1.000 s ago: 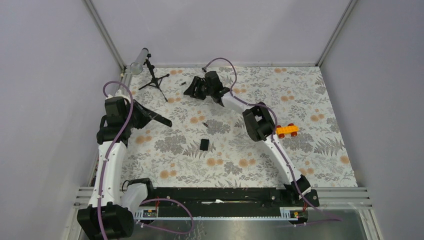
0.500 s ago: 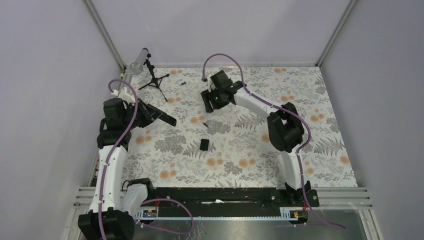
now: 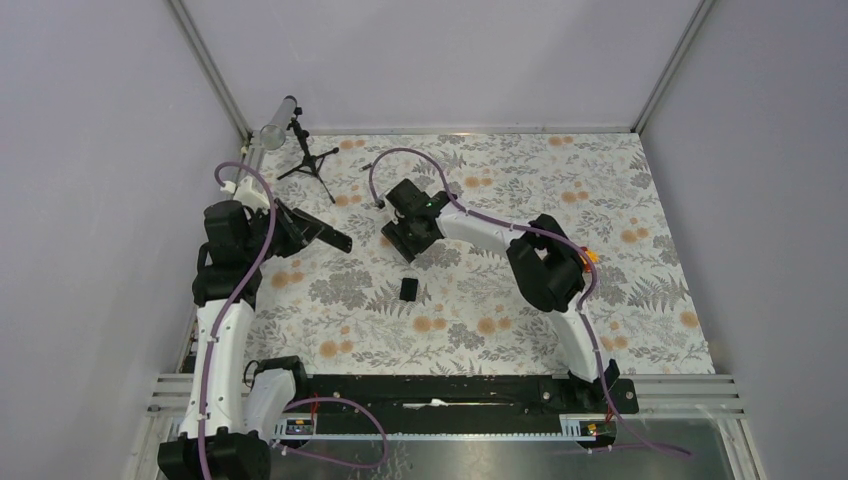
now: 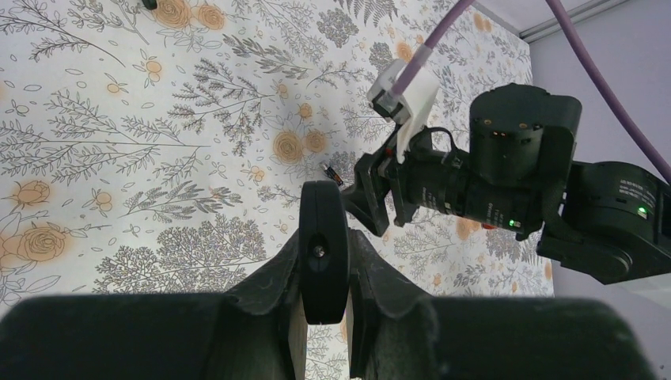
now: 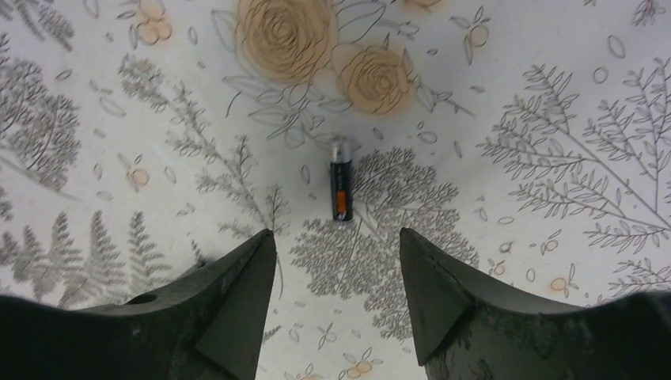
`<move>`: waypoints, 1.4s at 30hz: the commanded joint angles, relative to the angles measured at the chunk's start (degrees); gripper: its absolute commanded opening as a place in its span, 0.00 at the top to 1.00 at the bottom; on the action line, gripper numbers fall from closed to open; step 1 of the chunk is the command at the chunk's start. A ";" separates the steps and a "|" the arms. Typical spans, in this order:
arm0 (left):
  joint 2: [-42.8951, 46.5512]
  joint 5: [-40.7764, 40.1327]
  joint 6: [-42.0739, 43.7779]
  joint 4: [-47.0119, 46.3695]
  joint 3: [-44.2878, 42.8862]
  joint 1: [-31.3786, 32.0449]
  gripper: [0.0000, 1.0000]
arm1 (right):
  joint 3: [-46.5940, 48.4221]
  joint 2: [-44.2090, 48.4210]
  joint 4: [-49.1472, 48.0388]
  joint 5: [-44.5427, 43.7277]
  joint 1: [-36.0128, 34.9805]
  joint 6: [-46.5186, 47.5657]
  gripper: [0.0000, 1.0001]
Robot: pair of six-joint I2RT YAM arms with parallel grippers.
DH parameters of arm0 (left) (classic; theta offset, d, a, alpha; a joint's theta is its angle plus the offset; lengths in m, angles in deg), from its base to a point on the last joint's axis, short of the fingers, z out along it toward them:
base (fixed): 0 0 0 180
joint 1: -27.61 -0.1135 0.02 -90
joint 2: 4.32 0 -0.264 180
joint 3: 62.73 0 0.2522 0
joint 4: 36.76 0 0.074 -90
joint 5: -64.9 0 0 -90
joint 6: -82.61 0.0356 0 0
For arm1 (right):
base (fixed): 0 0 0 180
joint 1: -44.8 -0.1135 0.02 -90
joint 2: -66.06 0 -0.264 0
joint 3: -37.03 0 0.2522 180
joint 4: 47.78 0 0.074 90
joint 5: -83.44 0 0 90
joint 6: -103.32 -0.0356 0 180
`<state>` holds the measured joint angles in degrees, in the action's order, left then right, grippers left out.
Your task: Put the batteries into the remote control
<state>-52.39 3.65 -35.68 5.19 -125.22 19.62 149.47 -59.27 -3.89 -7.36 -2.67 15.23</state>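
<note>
The left gripper (image 3: 303, 227) is clamped on the slim, flat black rectangular remote control (image 3: 335, 240). It holds the bar off the floral-printed table mat (image 3: 640, 200), its free end pointing toward the middle of the table. In the left wrist view the remote control (image 4: 323, 261) shows end-on, pinched between the 2 dark fingers (image 4: 277, 293).

The right gripper (image 3: 408, 240) hangs over the centre of the mat with its jaws apart and nothing between them. In the right wrist view 1 small dark cylindrical battery (image 5: 341, 188), with an orange band and a silver tip, lies flat on the mat. It is just ahead of the gap between the 2 black fingers (image 5: 237, 309), lined up with that gap and touching neither. The same battery (image 4: 333, 174) shows in the left wrist view, beside the right arm's fingers.

The small flat black rectangular cover (image 3: 409, 289) lies on the mat nearer the arm bases, apart from both grippers. A black mini tripod (image 3: 305, 158) stands at the far left corner. A yellow toy brick car (image 3: 588, 256) is mostly hidden behind the right arm.
</note>
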 commanded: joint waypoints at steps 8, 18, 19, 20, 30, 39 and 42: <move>1.05 1.52 0.88 -3.05 0.38 -0.36 1.00 | 10.32 -7.46 2.28 -2.78 0.09 0.70 0.55; 0.86 1.49 1.39 -2.40 -0.31 -0.36 1.00 | 17.01 -11.55 9.55 -0.95 0.09 0.21 0.70; 0.89 1.45 1.47 -2.29 -0.39 -0.36 1.00 | 17.50 -11.81 10.73 -0.81 0.09 0.20 0.66; 0.92 1.38 1.55 -2.16 -0.40 -0.35 1.00 | 18.00 -12.04 11.83 -0.69 0.10 0.15 0.64; 0.71 1.69 1.47 -2.17 -0.48 -0.36 1.00 | 21.17 -14.37 16.37 -1.73 0.07 -0.36 0.76; 0.79 2.43 1.10 -2.34 -0.65 -0.36 1.00 | 17.13 -10.61 9.44 -3.40 0.09 -1.25 0.91; 1.56 2.75 1.22 -2.30 -0.45 -0.36 1.00 | 13.57 -5.33 5.90 -3.36 0.14 -2.31 0.91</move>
<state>-52.30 4.39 -35.24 5.60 -124.69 19.62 166.93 -71.25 6.36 -9.98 -2.67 14.67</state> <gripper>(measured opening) 0.188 0.165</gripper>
